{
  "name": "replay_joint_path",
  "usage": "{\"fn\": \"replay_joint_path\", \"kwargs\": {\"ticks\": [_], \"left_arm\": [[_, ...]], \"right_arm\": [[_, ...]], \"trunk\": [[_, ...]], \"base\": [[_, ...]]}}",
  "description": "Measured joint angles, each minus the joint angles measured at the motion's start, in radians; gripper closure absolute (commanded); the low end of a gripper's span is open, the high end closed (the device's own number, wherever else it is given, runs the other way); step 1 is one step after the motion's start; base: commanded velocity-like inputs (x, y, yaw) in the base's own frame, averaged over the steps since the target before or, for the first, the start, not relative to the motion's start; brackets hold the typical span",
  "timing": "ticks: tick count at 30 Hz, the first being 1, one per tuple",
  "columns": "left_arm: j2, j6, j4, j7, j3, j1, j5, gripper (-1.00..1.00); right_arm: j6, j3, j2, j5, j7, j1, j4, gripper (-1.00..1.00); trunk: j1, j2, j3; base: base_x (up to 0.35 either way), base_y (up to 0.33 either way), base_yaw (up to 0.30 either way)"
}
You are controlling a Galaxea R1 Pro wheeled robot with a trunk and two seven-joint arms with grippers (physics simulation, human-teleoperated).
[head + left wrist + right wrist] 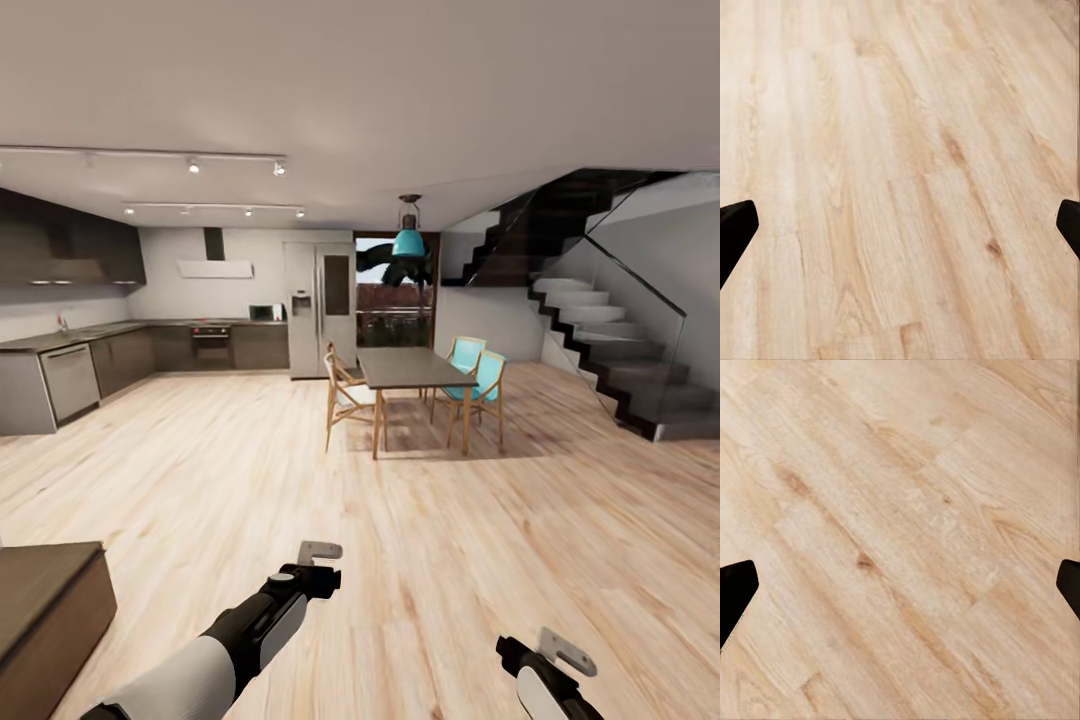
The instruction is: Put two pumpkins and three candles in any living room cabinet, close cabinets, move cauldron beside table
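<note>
The room opens wide ahead: pale plank floor (300, 450) running from the robot's feet to a grey kitchen (120, 350) along the far left wall, with a steel fridge (320, 310) beside a dark doorway. Far right, a black-and-white staircase (600, 330) climbs behind a glass panel. In the middle distance stands a dining table (412, 370) with two wooden chairs on its left and two turquoise chairs (480, 375) on its right, under a teal hanging lamp (408, 240).

At the near left edge, the corner of a low dark brown wooden unit (45, 610) pokes in; I take it for the living-room cabinet, though so little of it shows that I would not swear to it. No pumpkin, candle or cauldron can be picked out from here, so the robot seems to be facing away from the things it needs.

The left gripper (318, 562) and the right gripper (560, 655) hang low over bare floor. In each wrist view the dark tips sit at opposite edges with planks between them, so both pairs of jaws stand apart and hold nothing.

The risk I see is in turning: the left arm is near that wooden corner, and a swing of the base toward it could clip the unit.
</note>
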Motion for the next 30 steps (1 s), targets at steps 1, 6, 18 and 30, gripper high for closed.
{"fn": "replay_joint_path", "kwargs": {"ticks": [1, 6, 18, 30], "left_arm": [[0.000, 0.000, 0.000, 0.000, 0.000, 0.000, 0.000, -1.00], [0.000, -0.001, 0.000, 0.000, 0.000, 0.000, 0.000, -1.00], [0.001, -0.001, 0.000, 0.000, -0.001, 0.000, 0.000, -1.00], [0.001, -0.003, 0.001, 0.000, -0.002, 0.000, 0.000, -1.00]], "right_arm": [[0.000, 0.000, 0.000, 0.000, 0.000, 0.000, 0.000, -1.00], [-0.001, -0.001, 0.001, 0.000, 0.000, 0.000, 0.000, -1.00], [-0.002, -0.007, 0.002, -0.011, 0.001, 0.000, 0.001, -1.00], [-0.002, -0.013, 0.005, -0.017, 0.001, 0.000, 0.002, -1.00]], "trunk": [[0.000, 0.000, 0.001], [0.000, 0.000, 0.007], [0.000, 0.000, 0.020], [0.000, 0.000, 0.030]], "base": [[0.323, -0.004, -0.230], [0.327, -0.002, -0.231], [0.331, 0.000, -0.241], [0.297, 0.000, -0.247]]}}
